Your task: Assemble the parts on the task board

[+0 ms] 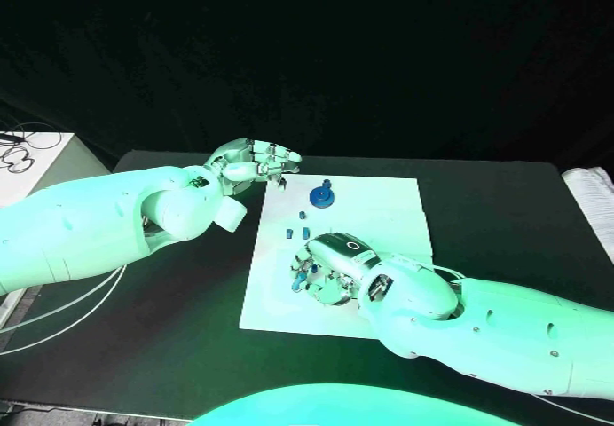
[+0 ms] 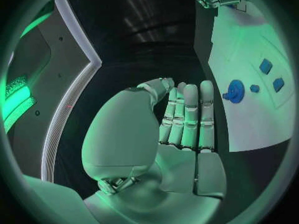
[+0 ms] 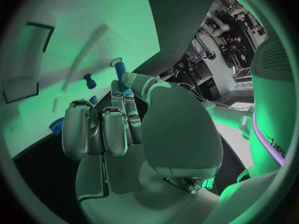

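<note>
The task board [image 1: 384, 213] lies flat in the middle of the black tabletop [image 1: 512, 213]. A round blue part [image 1: 321, 194] sits near its far edge, and small blue parts [image 1: 297, 232] lie in a loose row toward its left edge. The right hand [image 1: 335, 264] rests over the board's near left area, its fingers [image 3: 124, 97] pinching a slim blue peg [image 3: 120, 70]. The left hand [image 1: 252, 163] hovers above the tabletop just off the board's far left corner, fingers [image 2: 190, 112] straight, side by side, holding nothing. The board's right half is bare.
</note>
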Controlling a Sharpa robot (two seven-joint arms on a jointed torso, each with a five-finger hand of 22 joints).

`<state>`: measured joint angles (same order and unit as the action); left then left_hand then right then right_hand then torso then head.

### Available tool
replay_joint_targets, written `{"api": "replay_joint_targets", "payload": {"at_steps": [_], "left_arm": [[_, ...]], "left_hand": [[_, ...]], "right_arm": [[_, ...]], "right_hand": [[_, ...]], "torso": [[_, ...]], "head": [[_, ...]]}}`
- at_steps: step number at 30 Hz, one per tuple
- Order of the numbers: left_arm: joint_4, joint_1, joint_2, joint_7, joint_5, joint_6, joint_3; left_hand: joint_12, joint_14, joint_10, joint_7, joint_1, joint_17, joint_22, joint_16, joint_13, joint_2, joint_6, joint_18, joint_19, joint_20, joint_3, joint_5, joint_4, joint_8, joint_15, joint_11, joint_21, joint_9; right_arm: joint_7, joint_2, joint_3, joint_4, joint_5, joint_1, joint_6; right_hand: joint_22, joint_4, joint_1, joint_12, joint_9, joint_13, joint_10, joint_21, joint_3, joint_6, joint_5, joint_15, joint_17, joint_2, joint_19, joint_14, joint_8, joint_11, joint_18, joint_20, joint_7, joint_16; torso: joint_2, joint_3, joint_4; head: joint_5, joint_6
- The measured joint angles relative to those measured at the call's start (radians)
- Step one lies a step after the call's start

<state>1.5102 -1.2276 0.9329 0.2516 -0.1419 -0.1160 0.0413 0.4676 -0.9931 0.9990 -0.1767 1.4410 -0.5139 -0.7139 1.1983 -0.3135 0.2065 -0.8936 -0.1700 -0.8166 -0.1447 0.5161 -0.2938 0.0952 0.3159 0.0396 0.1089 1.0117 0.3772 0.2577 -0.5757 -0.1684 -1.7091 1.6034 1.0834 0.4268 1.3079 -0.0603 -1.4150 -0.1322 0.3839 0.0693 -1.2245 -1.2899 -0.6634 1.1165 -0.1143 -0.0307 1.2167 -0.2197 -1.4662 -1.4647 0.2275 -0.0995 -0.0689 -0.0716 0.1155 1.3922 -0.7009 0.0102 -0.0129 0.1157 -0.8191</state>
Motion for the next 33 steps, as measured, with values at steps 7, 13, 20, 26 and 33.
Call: {"api": "replay_joint_targets", "payload": {"at_steps": [7, 13, 20, 26, 33], "left_arm": [[0.0, 0.0, 0.001, 0.0, 0.0, 0.0, 0.0], [0.001, 0.0, 0.001, -0.001, 0.0, 0.0, 0.0], [0.001, 0.0, 0.002, -0.001, 0.0, 0.001, 0.0], [0.001, 0.0, 0.003, -0.002, 0.0, 0.001, 0.0], [0.001, 0.0, 0.001, -0.003, 0.0, 0.002, 0.0]], "left_hand": [[0.006, 0.0, 0.0, 0.0, 0.0, 0.0, 0.001, 0.0, 0.0, 0.0, 0.0, 0.0, 0.0, 0.0, 0.0, 0.0, 0.0, 0.006, 0.0, 0.0, 0.0, 0.001], [0.006, 0.0, 0.0, 0.0, 0.0, 0.0, 0.001, 0.0, 0.0, 0.0, 0.0, 0.0, 0.0, 0.0, 0.0, 0.0, 0.0, 0.006, 0.0, 0.0, 0.0, 0.001], [0.006, 0.0, 0.0, 0.0, 0.0, 0.0, 0.001, 0.0, 0.0, 0.0, 0.0, 0.0, 0.0, 0.0, 0.0, 0.0, 0.0, 0.006, 0.0, 0.0, 0.0, 0.001], [0.006, 0.0, 0.0, 0.0, 0.0, 0.0, 0.001, 0.0, 0.0, 0.0, 0.0, 0.0, 0.0, 0.0, 0.0, 0.0, 0.0, 0.006, 0.0, 0.0, 0.0, 0.001], [0.006, 0.0, 0.0, 0.0, 0.0, 0.0, 0.001, 0.0, 0.0, 0.0, 0.0, 0.0, 0.0, 0.0, 0.0, 0.0, 0.0, 0.006, 0.0, 0.0, 0.0, 0.001]], "right_arm": [[0.002, 0.005, -0.001, 0.007, 0.008, -0.003, -0.016], [0.01, 0.009, -0.001, 0.014, 0.025, -0.004, -0.022], [0.031, 0.013, -0.003, 0.017, 0.056, -0.008, -0.025], [0.041, 0.022, -0.003, 0.019, 0.078, -0.009, -0.029], [0.04, 0.032, -0.004, 0.026, 0.089, -0.012, -0.033]], "right_hand": [[0.0, 0.0, -0.001, -0.002, 0.0, 0.0, 0.0, 0.0, 0.0, 0.0, 0.0, 0.0, 0.0, 0.001, 0.0, 0.0, -0.001, 0.0, 0.0, 0.0, 0.0, 0.0], [0.0, 0.0, -0.001, -0.002, -0.001, 0.0, 0.0, 0.0, 0.0, 0.0, 0.0, 0.0, 0.0, 0.001, 0.0, 0.0, -0.002, 0.0, 0.0, 0.0, 0.001, 0.0], [0.0, 0.001, 0.002, -0.002, 0.0, 0.0, 0.001, 0.0, 0.001, 0.001, 0.0, 0.0, -0.001, 0.004, 0.0, 0.0, -0.004, 0.001, 0.0, 0.0, 0.003, 0.0], [0.0, 0.006, 0.003, -0.001, 0.001, 0.022, 0.001, 0.0, 0.0, 0.0, 0.001, 0.0, -0.002, 0.005, 0.0, 0.0, 0.0, 0.001, 0.0, 0.0, 0.004, 0.0], [0.0, 0.015, 0.037, 0.013, 0.003, 0.044, 0.0, 0.018, 0.01, -0.02, 0.001, 0.0, 0.002, 0.001, 0.0, 0.0, -0.003, 0.001, 0.0, 0.0, 0.009, 0.0]], "torso": [[0.0, -0.0001, -0.0001], [0.0, -0.0002, 0.0], [0.0, -0.0003, 0.0], [0.0, -0.0007, 0.0], [0.001, -0.0007, 0.0]], "head": [[0.001, -0.004], [0.002, -0.006], [0.003, -0.006], [0.003, -0.008], [0.002, -0.007]]}}
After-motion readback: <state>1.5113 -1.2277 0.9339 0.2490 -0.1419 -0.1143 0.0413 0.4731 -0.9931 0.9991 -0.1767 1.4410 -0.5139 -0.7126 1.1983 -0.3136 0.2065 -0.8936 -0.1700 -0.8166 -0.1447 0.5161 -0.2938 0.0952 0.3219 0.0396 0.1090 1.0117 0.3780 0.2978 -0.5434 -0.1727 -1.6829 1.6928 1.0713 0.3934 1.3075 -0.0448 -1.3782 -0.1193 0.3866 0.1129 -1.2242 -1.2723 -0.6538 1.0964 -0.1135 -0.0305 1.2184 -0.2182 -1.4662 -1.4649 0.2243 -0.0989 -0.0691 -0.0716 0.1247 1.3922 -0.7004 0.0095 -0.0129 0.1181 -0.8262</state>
